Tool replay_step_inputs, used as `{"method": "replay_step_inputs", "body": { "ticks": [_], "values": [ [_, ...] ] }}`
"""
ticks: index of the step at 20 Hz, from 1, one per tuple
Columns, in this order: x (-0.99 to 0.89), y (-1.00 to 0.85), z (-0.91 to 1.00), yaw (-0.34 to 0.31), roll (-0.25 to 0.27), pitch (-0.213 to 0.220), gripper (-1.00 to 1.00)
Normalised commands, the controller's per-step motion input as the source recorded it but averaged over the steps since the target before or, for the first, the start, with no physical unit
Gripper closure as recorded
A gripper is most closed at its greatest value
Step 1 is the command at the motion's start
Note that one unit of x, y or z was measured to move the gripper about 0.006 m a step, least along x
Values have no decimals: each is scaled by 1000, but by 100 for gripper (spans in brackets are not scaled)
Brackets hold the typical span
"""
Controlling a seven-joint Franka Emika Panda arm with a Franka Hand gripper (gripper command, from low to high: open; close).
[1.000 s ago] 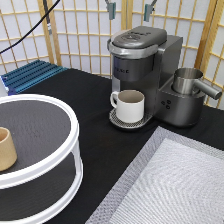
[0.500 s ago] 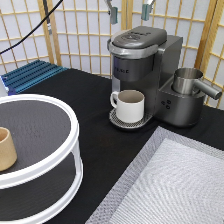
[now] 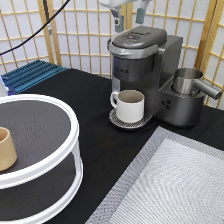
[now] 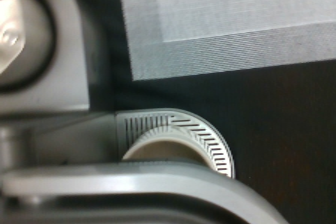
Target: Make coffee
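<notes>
My gripper [image 3: 129, 19] hangs at the exterior view's top, just above the closed lid of the grey coffee machine [image 3: 137, 55]. Its two fingers stand apart with nothing between them. A cream mug [image 3: 131, 106] with a handle stands on the round drip tray [image 3: 117, 121] under the machine's spout. The wrist view looks down past the machine's lid [image 4: 112, 195] at the mug's rim [image 4: 161, 150] and the slotted drip tray [image 4: 206, 135]. The coffee pod is out of view.
A tan handleless cup [image 3: 6, 148] stands on a white round two-tier stand [image 3: 50, 165] at the exterior view's left. A metal jug [image 3: 187, 80] sits at the machine's right. A grey mat [image 3: 175, 185] lies at the bottom right. A blue rack [image 3: 30, 75] is at the back left.
My gripper has come down a little toward the machine's lid, and its fingers stand as far apart as before. The mug and the cup have not moved.
</notes>
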Motion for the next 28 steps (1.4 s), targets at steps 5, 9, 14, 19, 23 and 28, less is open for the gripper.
{"method": "replay_step_inputs", "body": {
  "ticks": [5,9,14,19,23,28],
  "values": [
    [-594,-79,-134,208,-45,-80,-100],
    [-468,-156,-4,81,-2,-147,-100],
    [-362,-138,-157,54,5,-164,-100],
    [-174,-162,-353,39,15,-117,-100],
    [-438,-183,-405,89,-2,-57,-100],
    [-583,-106,-283,118,-35,-45,-100]
  ]
}}
